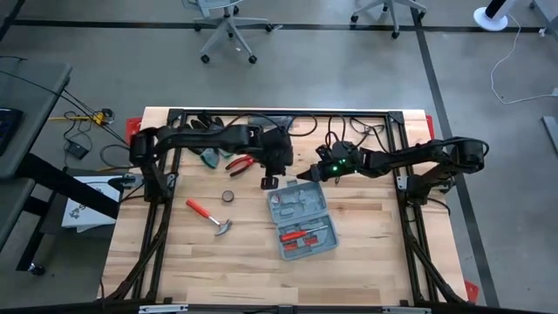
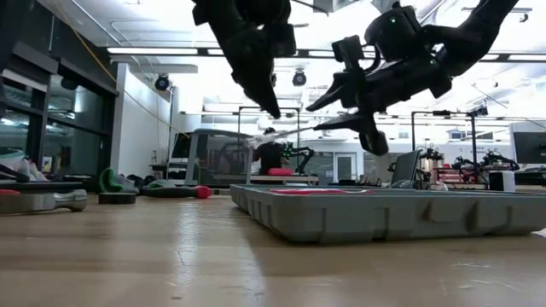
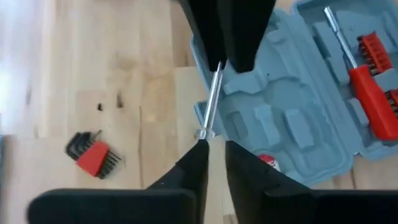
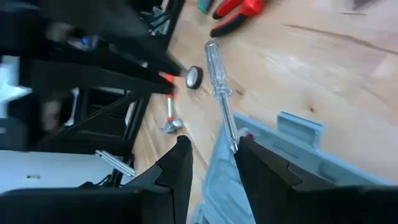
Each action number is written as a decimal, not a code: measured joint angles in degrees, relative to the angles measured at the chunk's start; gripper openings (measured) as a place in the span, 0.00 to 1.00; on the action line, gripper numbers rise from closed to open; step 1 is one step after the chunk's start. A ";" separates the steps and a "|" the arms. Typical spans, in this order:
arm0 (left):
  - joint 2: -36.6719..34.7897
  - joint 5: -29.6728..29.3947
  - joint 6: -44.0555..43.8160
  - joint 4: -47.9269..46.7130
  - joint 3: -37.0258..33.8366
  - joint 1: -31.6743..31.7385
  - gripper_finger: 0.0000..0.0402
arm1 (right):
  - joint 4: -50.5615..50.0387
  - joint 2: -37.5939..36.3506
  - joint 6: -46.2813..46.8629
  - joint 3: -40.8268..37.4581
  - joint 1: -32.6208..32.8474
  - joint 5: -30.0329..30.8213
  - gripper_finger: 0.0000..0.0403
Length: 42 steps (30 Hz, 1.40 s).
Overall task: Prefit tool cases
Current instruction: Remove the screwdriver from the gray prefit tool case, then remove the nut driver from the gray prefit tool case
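The blue-grey tool case (image 1: 301, 218) lies open on the table, with a red-handled driver (image 3: 373, 99) and red bits in its moulded recesses. A clear-handled screwdriver (image 4: 214, 62) hangs about level above the case's far left corner (image 3: 205, 115), handle toward the table's left. My right gripper (image 4: 212, 146) is open beside it, reaching in from the table's right. My left gripper (image 3: 216, 146) hovers just above the handle end (image 2: 271, 136), its fingers a little apart with nothing between them. My right gripper has its two fingers open at the screwdriver's metal shaft (image 4: 229, 127). The fingers slant down from the table's right and run roughly along the shaft. The screwdriver is lifted clear, about level, its clear handle sticking out beyond the fingertips.
On the table left of the case lie a red-handled hammer (image 1: 209, 216), a small tape roll (image 1: 227, 196), a red hex-key set (image 3: 93, 155) and red pliers (image 1: 240, 162). Dark gloves (image 1: 209, 157) lie at the far left. Bare wood stretches along the near edge.
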 joint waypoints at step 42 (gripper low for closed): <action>3.45 13.10 -16.59 -11.25 -9.39 13.77 0.39 | -50.28 -30.55 7.52 -0.02 26.14 31.35 0.31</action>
